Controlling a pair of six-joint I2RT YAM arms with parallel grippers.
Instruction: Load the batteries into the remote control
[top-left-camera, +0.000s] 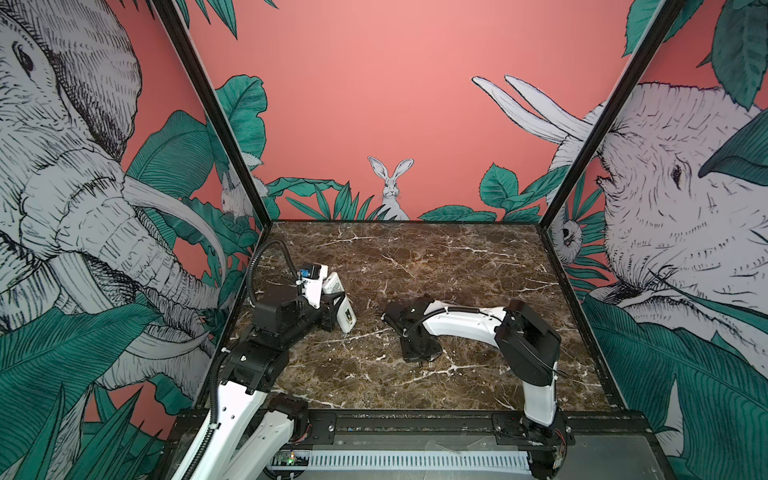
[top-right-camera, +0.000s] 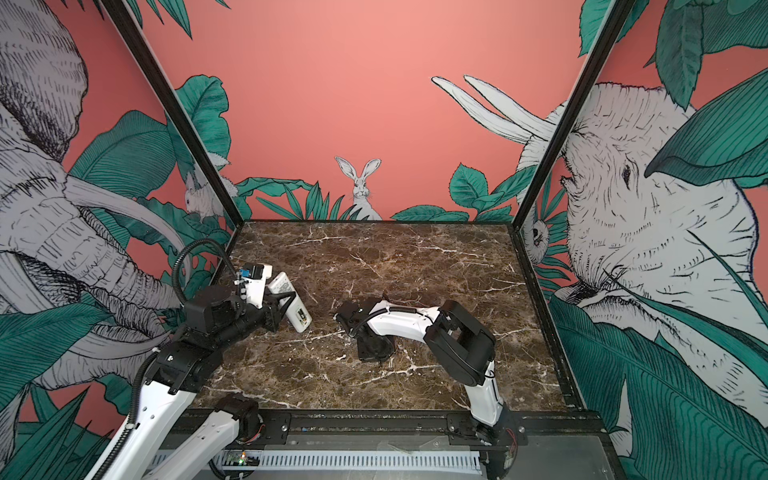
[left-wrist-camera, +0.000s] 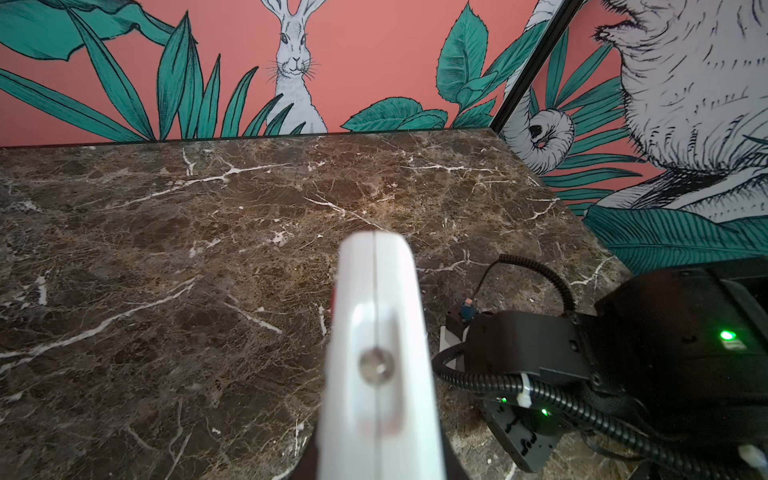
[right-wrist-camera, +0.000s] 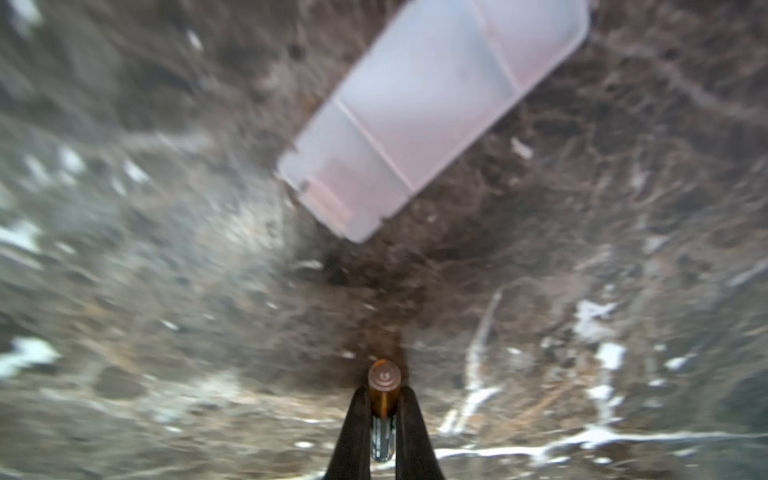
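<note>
Gripper status: left gripper (top-left-camera: 336, 302) clamped on remote control (top-left-camera: 347, 319); right gripper (right-wrist-camera: 382, 415) clamped on one battery (right-wrist-camera: 384, 378) above counter (top-left-camera: 415, 257).

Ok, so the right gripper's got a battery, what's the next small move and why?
Probably lift the right gripper, shut on a battery, and carry it toward the remote control, which the left gripper holds; the two are well apart.

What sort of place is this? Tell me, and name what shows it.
Likely a robot test booth, not a home: a marble-look tabletop boxed in by printed jungle panels on black frame posts, with a left arm and right arm mounted along its front edge.
</note>
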